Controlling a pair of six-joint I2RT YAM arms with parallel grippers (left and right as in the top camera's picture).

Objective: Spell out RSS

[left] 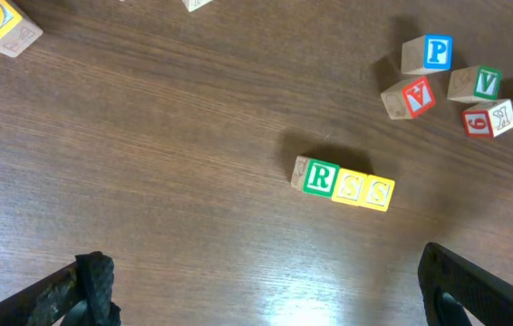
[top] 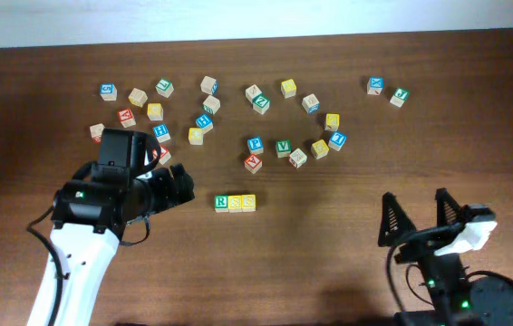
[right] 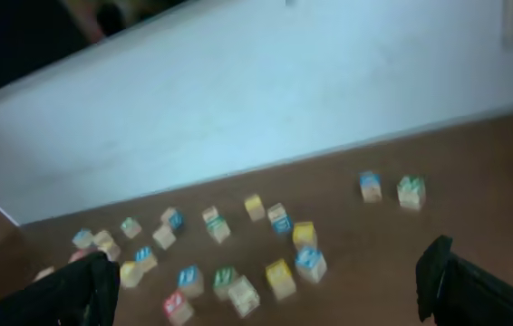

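Observation:
The green-bordered R cube [top: 221, 203] and two yellow S cubes [top: 235, 204] [top: 248, 204] sit touching in a row on the table, reading R S S. In the left wrist view the R cube [left: 319, 177] and the S cubes [left: 351, 187] [left: 379, 192] lie ahead of the fingers, apart from them. My left gripper [left: 266, 290] is open and empty, left of the row. My right gripper [top: 418, 215] is open and empty at the front right, far from the row; its view [right: 266, 281] is blurred.
Several loose letter cubes are scattered across the far half of the table, among them a green V cube [top: 284, 147] and a blue P cube [top: 255, 144]. Two cubes [top: 376, 85] sit apart at the far right. The brown table [top: 329, 235] ends at a white wall behind.

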